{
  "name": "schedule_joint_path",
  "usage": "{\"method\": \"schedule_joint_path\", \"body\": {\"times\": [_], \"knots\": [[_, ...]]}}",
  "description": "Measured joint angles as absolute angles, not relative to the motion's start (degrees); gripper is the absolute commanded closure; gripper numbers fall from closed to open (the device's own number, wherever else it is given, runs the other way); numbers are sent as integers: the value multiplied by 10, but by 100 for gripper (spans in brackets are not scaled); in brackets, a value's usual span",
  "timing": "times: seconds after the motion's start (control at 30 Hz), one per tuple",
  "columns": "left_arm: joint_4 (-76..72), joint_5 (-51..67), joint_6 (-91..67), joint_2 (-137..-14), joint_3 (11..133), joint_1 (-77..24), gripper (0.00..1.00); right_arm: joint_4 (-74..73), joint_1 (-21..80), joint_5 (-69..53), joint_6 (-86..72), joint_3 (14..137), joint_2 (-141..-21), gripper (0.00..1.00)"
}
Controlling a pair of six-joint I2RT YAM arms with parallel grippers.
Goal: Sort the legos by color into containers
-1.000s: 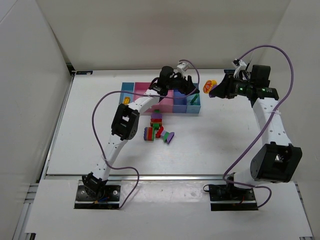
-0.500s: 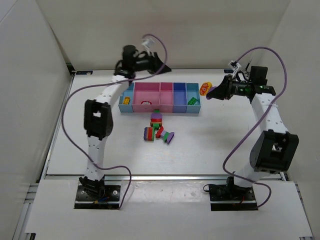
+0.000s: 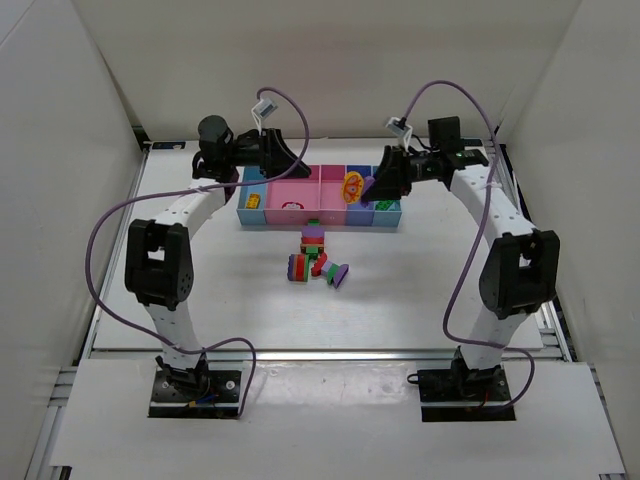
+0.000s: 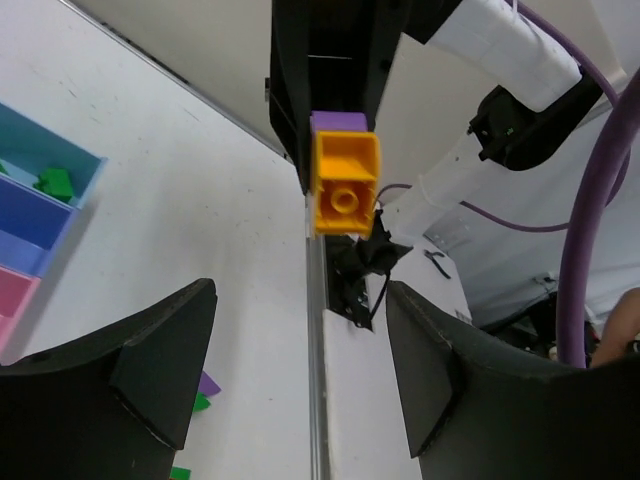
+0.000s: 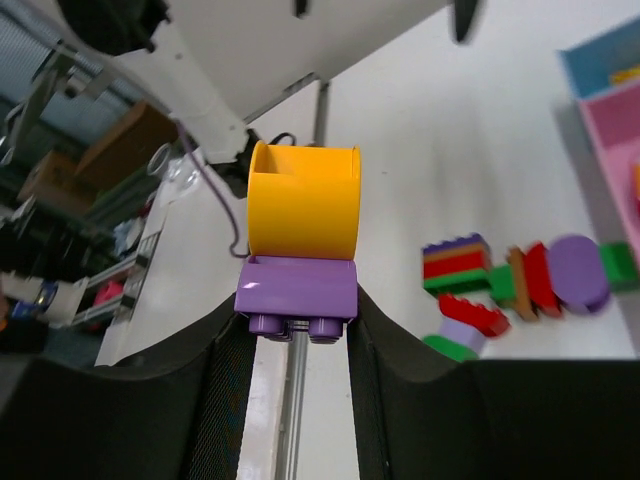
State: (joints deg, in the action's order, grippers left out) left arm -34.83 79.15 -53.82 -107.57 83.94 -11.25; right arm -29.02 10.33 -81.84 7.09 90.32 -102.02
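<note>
My right gripper (image 3: 368,186) is shut on a purple brick (image 5: 297,290) with a yellow piece (image 5: 304,200) stuck to it, held above the darker blue compartment of the tray (image 3: 320,222). The held stack (image 3: 353,187) also shows in the left wrist view (image 4: 344,180). My left gripper (image 3: 290,156) is open and empty (image 4: 300,300), above the tray's back edge, facing the right gripper. A pile of red, green, purple and orange legos (image 3: 316,256) lies on the table in front of the tray; it shows in the right wrist view (image 5: 510,285).
The tray holds a yellow lego (image 3: 253,201) in the left light blue compartment, a red one (image 3: 292,206) in a pink one and a green one (image 3: 383,205) in the right light blue one. White walls enclose the table.
My right gripper has carried the yellow and purple stack left, from beside the tray's right end to above it. My left gripper has left the tray's right end and swung back and left.
</note>
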Motion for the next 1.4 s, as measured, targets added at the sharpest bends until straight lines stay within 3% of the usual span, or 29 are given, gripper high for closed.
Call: {"method": "schedule_joint_path", "body": {"times": [0.2,0.9,0.97,1.1,1.17,1.4], "knots": [[-363,812,-556,-1076,838,-123,17,-280,155,-839,60,918,-1028,100],[-377,834,-557,-1085,866,-181,14,-238,185,-842,15,970,-1072,100],[-375,833,-557,-1087,866,-180,20,-237,188,-842,14,971,-1072,100],[-360,834,-551,-1093,869,-180,51,-231,190,-835,10,978,-1074,100],[-348,834,-546,-1093,875,-180,62,-230,189,-824,7,979,-1076,100],[-290,831,-501,-1094,884,-177,70,-227,189,-796,-14,981,-1079,100]]}}
